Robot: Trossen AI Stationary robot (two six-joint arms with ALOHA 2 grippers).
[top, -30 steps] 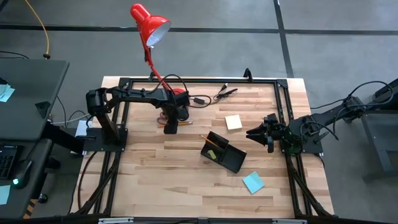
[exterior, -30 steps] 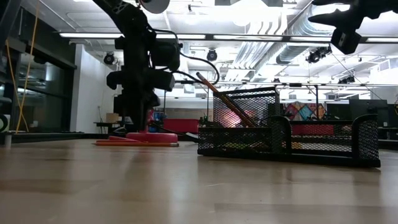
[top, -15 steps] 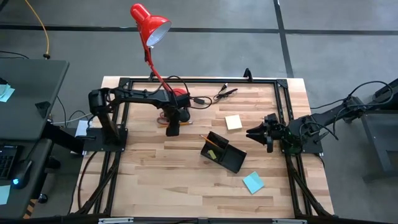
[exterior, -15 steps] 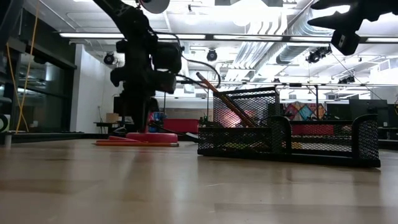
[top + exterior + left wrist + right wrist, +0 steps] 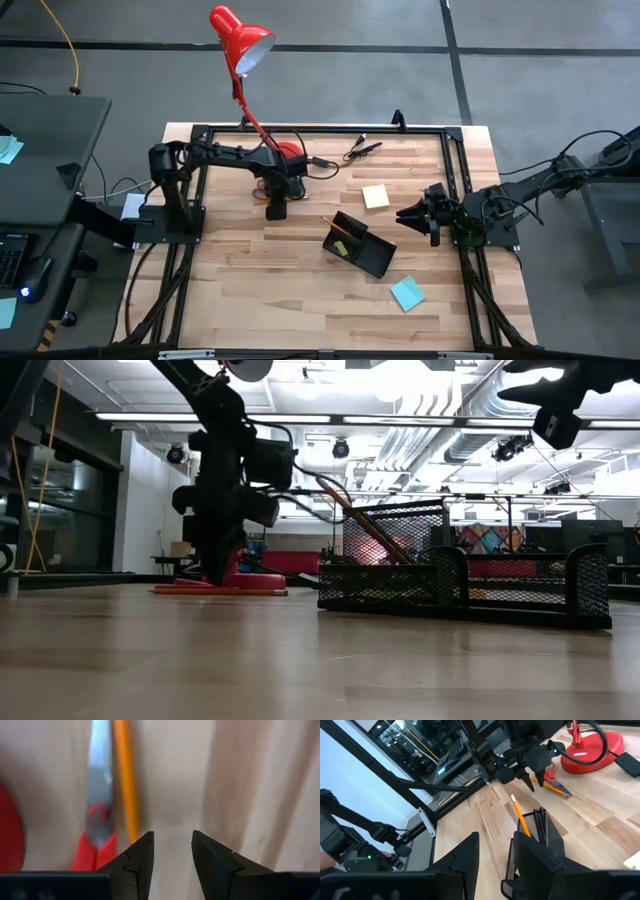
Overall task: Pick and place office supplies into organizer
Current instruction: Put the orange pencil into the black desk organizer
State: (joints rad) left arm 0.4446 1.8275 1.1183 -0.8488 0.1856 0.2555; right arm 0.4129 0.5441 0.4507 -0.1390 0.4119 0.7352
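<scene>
The left gripper (image 5: 275,211) hangs point-down over the table (image 5: 240,290) just in front of the red lamp base (image 5: 592,747), its two dark fingers (image 5: 139,860) parted with a clear gap of bare wood between them and nothing held. In the left wrist view the scissors (image 5: 97,815) and a yellow pencil (image 5: 126,785) lie side by side just beyond the fingertips, off to one side of the gap rather than in it; the pencil's near end stops just short of one fingertip. From above, the arm covers most of both, so only a sliver of them shows by the gripper.

The organizer (image 5: 358,243) sits mid-table, well apart from the left gripper, with a pencil leaning out of its taller cup. A pale yellow pad (image 5: 375,196) lies just beyond it and a teal pad (image 5: 407,293) nearer the front edge.

The right gripper (image 5: 410,213) waits near the table's right side, fingers apart and empty. The organizer's low compartments seem to hold something pale, though the mesh makes that hard to tell
</scene>
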